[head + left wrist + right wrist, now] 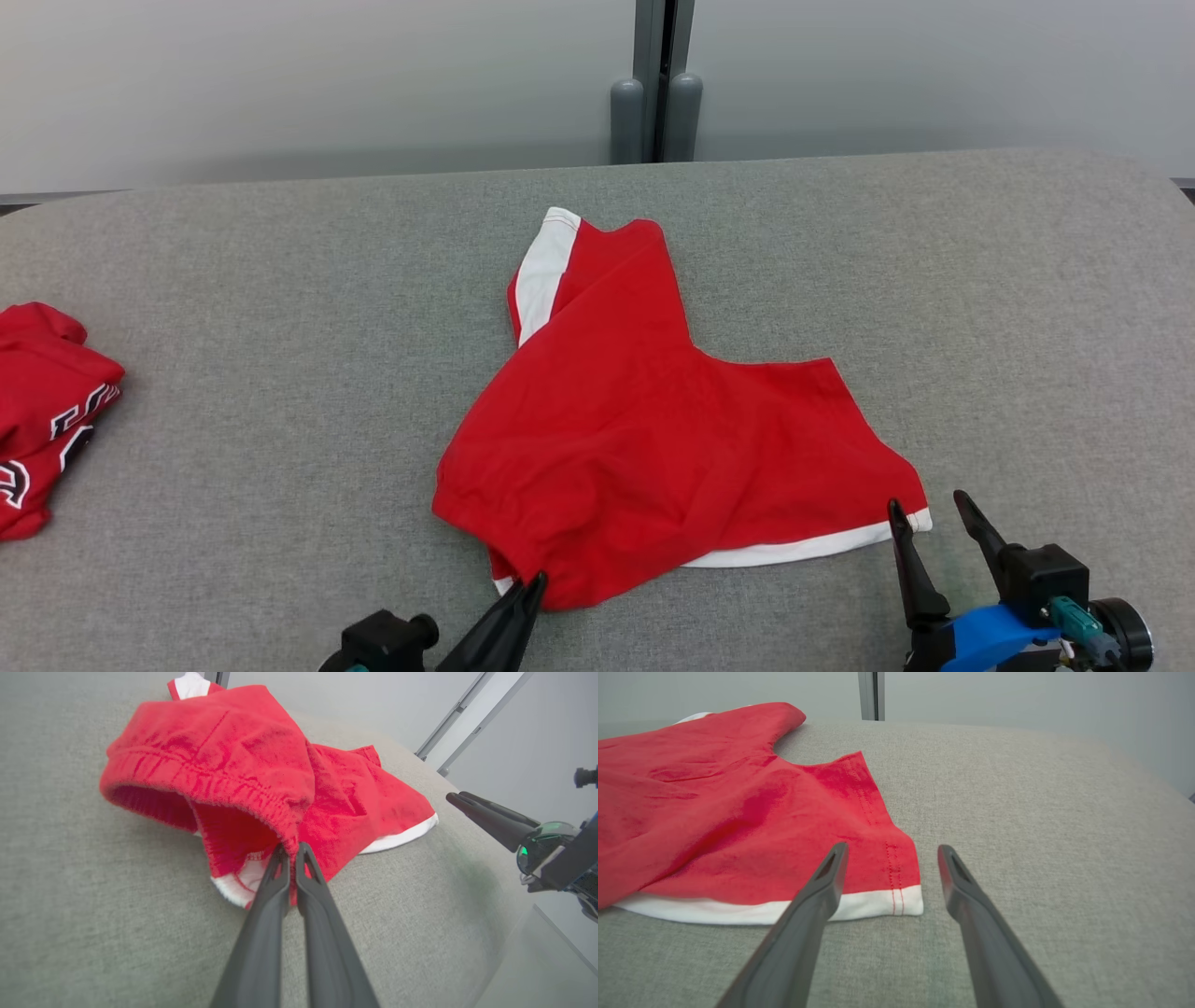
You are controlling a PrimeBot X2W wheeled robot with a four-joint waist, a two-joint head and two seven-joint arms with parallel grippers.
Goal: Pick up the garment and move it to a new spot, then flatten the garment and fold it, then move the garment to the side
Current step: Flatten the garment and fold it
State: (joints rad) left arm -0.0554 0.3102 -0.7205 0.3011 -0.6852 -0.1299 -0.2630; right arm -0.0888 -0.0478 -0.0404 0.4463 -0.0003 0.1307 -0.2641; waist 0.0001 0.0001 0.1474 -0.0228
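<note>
The garment (644, 448) is a pair of red shorts with white side stripes, lying spread in the middle of the grey table (280, 280). My left gripper (534, 584) is at its near left corner, shut on the elastic waistband of the garment (243, 765), which bunches up around the fingertips (280, 856). My right gripper (927, 509) stands open just off the near right leg corner, the white stripe (878, 904) lying between and beyond its fingers (831, 868), untouched. The right gripper (460, 798) also appears in the left wrist view.
A second red garment (47, 411) with black and white lettering lies crumpled at the table's left edge. A grey wall with a vertical post (656, 84) stands behind the table. Bare grey cloth stretches to the right and far side.
</note>
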